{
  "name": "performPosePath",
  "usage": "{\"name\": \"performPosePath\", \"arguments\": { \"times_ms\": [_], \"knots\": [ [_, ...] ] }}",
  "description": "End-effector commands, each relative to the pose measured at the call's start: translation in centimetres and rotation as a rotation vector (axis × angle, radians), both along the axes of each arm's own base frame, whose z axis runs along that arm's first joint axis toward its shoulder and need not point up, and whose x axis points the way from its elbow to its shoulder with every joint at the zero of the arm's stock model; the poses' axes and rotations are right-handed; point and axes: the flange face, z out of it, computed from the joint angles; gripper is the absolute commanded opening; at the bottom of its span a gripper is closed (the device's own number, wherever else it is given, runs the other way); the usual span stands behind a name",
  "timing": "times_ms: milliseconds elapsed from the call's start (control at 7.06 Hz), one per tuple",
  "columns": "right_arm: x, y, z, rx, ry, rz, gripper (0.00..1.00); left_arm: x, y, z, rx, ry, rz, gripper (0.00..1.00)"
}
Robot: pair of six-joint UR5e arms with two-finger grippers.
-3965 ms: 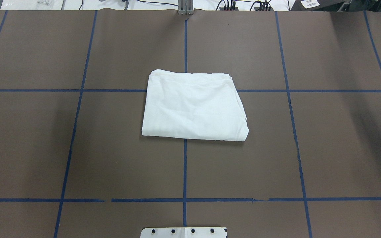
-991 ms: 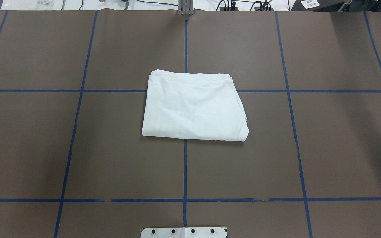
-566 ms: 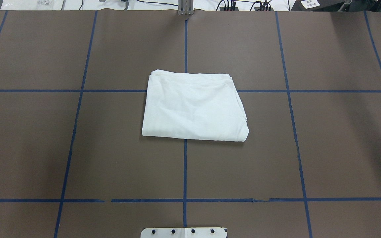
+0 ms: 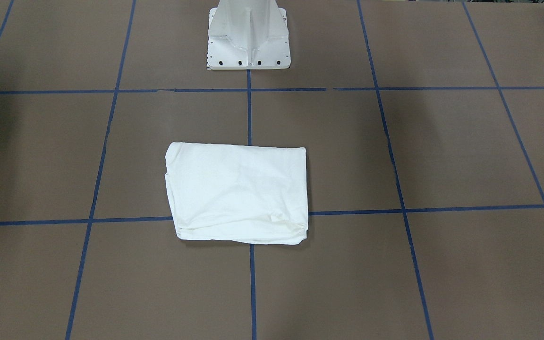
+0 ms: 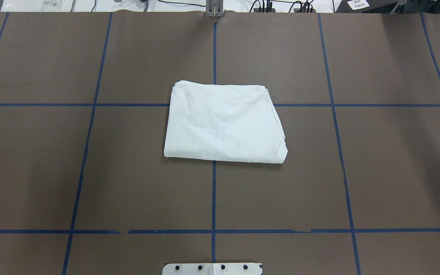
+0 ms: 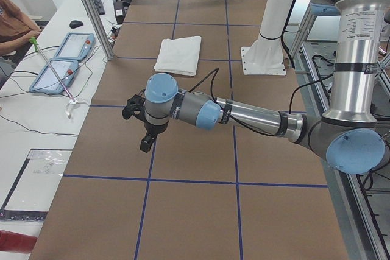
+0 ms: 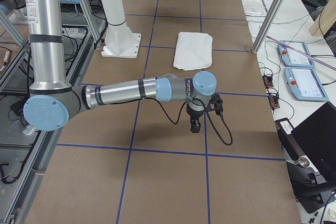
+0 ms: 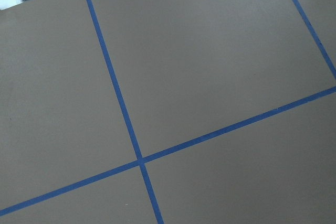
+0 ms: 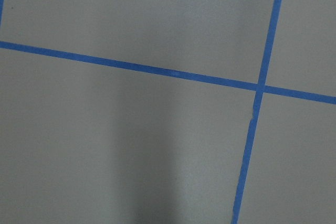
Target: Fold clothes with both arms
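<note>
One white shirt (image 5: pixel 224 124) of soft knit cloth was folded into a flat, roughly rectangular packet with faint creases. Stacked layer edges showed along its right side and far edge in the overhead view, and one corner on the operators' side was puckered. It lay at the middle of the surface (image 5: pixel 388 172), over a crossing of blue tape lines (image 5: pixel 213 198), well apart from both hands. Only plain outer cloth showed, as the fold hid the inner layers. The surface was a smooth, matte brown sheet, ruled into squares by the tape. A white metal pedestal base (image 4: pixel 248 38), flanged and bolted, was cut off by the top edge of the front-facing view. The left arm (image 6: pixel 244 114), a silver-grey tube with light-blue joint caps, reached high over the surface's left end. The left hand (image 6: pixel 145 143), black and pointing down, was seen only small and from the side, so whether its fingers were apart or together could not be told. The right arm (image 7: pixel 126 92), of the same build, reached over the right end. The right hand (image 7: pixel 195 124), black with a looped cable, likewise could not be judged. Both wrist views held only brown sheet and tape, save for a white area past the sheet's edge in the left one.
</note>
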Motion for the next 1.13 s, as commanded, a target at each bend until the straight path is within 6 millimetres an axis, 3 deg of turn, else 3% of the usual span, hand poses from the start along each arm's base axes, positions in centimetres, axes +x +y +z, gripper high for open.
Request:
{"name": "performPosePath", "arguments": {
  "times_ms": [0,991],
  "knots": [
    [-0.03,-0.17,-0.48,0.011,-0.003,-0.001,1.00,0.05,0.00,0.03,0.000,0.001,0.002,1.00],
    [-0.27,0.21,-0.73,0.002,-0.058,-0.003,1.00,0.05,0.01,-0.40,0.016,0.001,0.001,1.00]
  ]
}}
